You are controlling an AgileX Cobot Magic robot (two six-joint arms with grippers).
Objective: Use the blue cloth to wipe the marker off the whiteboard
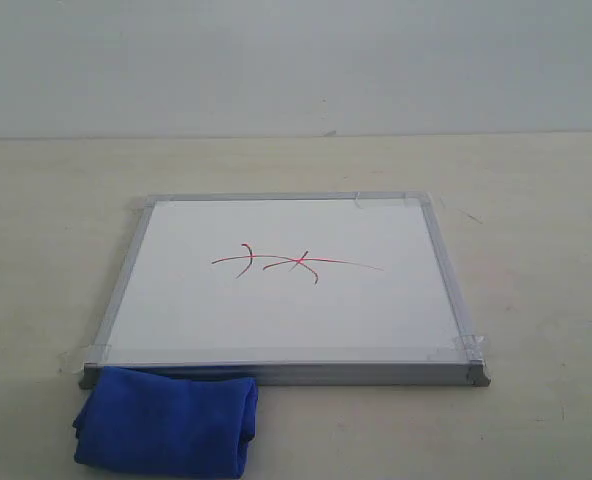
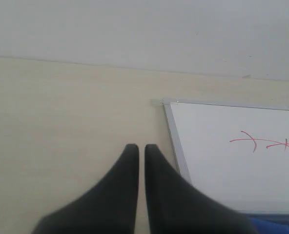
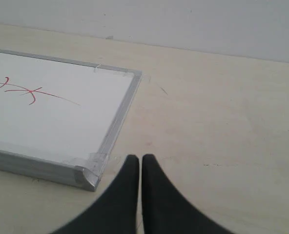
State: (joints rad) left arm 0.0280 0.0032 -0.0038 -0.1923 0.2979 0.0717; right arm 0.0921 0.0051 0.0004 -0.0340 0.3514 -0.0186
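Observation:
The whiteboard lies flat on the table, silver-framed with clear tape at its corners. Red marker strokes cross its middle: a long wavy line with short curved lines over it. The blue cloth, a rolled bundle, rests against the board's near left corner. Neither gripper shows in the exterior view. My left gripper is shut and empty, above bare table beside the whiteboard, with the blue cloth just peeking in. My right gripper is shut and empty, off the near right corner of the whiteboard.
The beige table spreads around the board on all sides. A plain pale wall rises behind the table's far edge. A small dark speck lies on the table near that wall.

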